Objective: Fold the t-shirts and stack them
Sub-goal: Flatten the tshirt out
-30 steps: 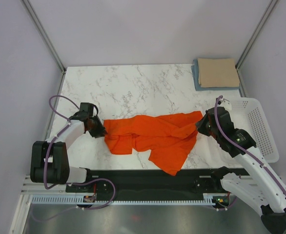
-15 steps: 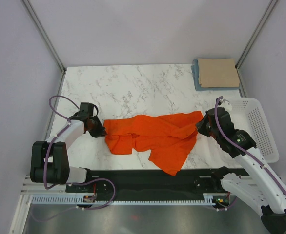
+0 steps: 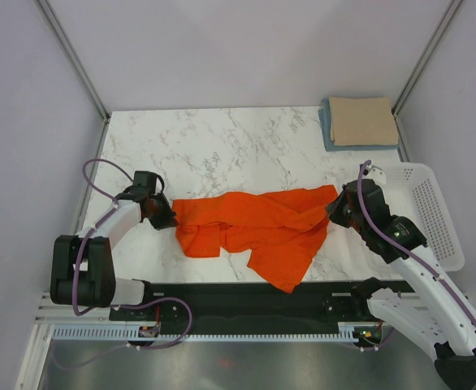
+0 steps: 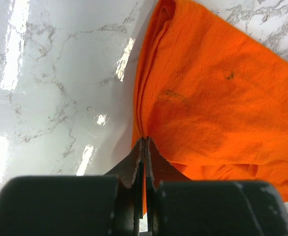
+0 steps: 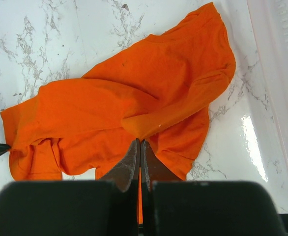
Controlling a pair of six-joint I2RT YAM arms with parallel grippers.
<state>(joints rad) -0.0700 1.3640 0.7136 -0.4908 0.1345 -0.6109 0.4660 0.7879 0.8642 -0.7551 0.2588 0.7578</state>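
Note:
The bright orange t-shirt (image 3: 258,227) lies crumpled across the front middle of the marble table. My left gripper (image 3: 168,219) is shut on its left edge; in the left wrist view the gripper (image 4: 145,142) pinches a thin fold of the orange t-shirt (image 4: 213,93). My right gripper (image 3: 332,210) is shut on the shirt's right side; in the right wrist view the gripper (image 5: 139,143) holds a raised fold of the orange t-shirt (image 5: 109,108). The tan-beige t-shirt (image 3: 361,120) lies folded on the folded light blue t-shirt (image 3: 327,123) at the back right corner.
A white perforated basket (image 3: 430,213) stands at the table's right edge, beside my right arm; its rim shows in the right wrist view (image 5: 281,59). Bare marble (image 3: 222,146) lies behind the orange shirt. Pale lavender walls close in the table's left, back and right.

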